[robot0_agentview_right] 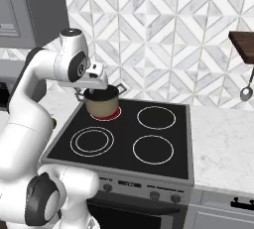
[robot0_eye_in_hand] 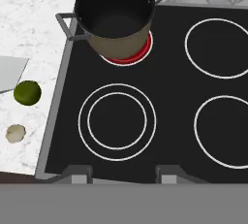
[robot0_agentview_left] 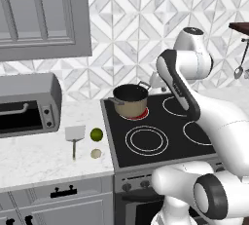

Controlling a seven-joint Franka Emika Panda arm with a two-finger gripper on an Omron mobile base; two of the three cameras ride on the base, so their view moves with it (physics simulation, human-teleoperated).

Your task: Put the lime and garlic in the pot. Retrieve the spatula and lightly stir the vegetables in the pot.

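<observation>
A marble counter [robot0_agentview_left: 44,158] runs left of a black four-ring stove [robot0_agentview_left: 160,136] below a grey and white patterned backsplash, with a grey toaster oven [robot0_agentview_left: 26,104] at the far left of the counter in the left base view. The pot [robot0_agentview_left: 130,101] stands on the far left burner, which glows red under it, and what shows of its dark inside looks bare. On the counter just left of the stove, the spatula [robot0_agentview_left: 74,136] lies flat with its long axis running near to far, the pale square blade at the far end and the thin dark handle pointing toward the near edge. The lime [robot0_agentview_left: 96,134] sits just right of the blade, and the garlic [robot0_agentview_left: 96,154] lies nearer, apart from the lime. A ladle [robot0_agentview_left: 239,68] hangs at the far right wall. In the right base view, the pot [robot0_agentview_right: 102,101] sits on the same red-lit burner with the robot's hand in front of its rim, and the gripper there is too hidden to judge. From the hand view, looking down on the stove, the pot [robot0_eye_in_hand: 115,17] is upright at the far left, its two handles pointing left and far right, its inside dark and empty. The lime [robot0_eye_in_hand: 26,93] and garlic [robot0_eye_in_hand: 15,134] rest on the counter at left, and a corner of the spatula blade [robot0_eye_in_hand: 10,72] shows beside the lime. The gripper [robot0_eye_in_hand: 124,173] has its fingertips spread wide, holding nothing.
</observation>
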